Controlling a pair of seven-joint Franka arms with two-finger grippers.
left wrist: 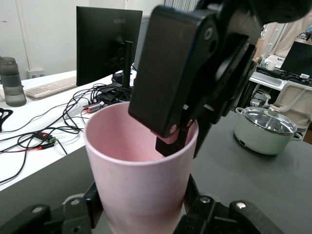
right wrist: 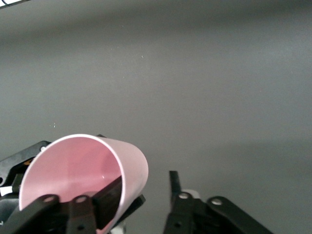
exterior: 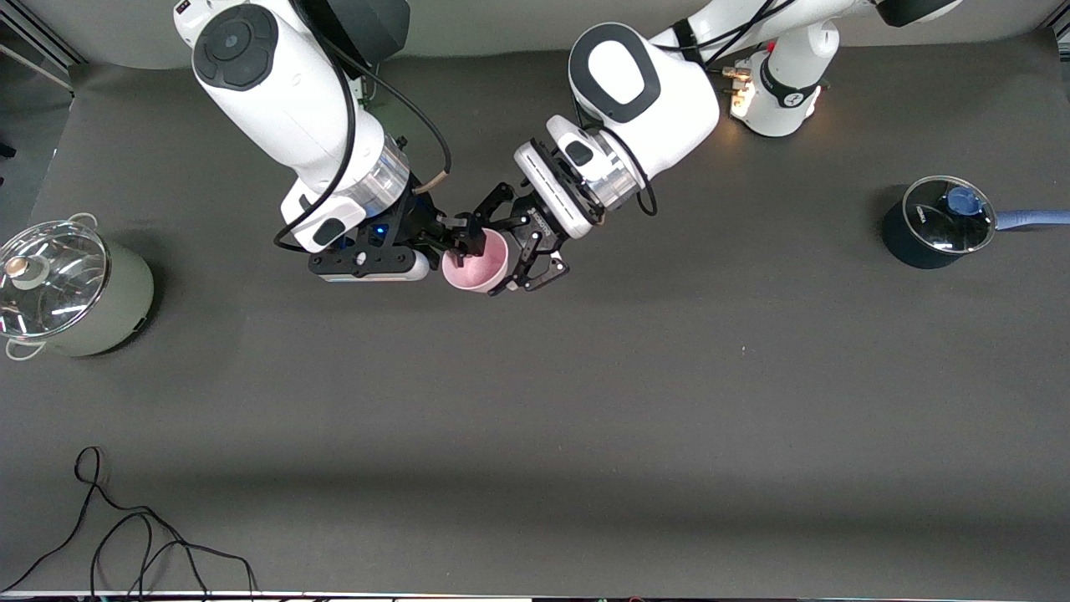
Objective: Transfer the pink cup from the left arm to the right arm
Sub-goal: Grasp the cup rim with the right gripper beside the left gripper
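Note:
The pink cup [exterior: 476, 266] hangs in the air over the middle of the table, tilted so its mouth faces the right gripper. My left gripper [exterior: 495, 255] is shut on the cup's body, with its black linkage fingers [left wrist: 93, 204] on both sides of the cup [left wrist: 141, 180]. My right gripper [exterior: 458, 241] is at the cup's rim and open. In the right wrist view, the right gripper [right wrist: 145, 184] has one finger inside the cup [right wrist: 87, 165]. The other finger [right wrist: 174, 187] is outside the wall with a gap showing.
A pale green pot with a glass lid [exterior: 75, 288] stands at the right arm's end of the table and also shows in the left wrist view [left wrist: 265, 129]. A dark blue saucepan with a glass lid [exterior: 936, 221] stands at the left arm's end. A black cable [exterior: 125, 543] lies nearest the front camera.

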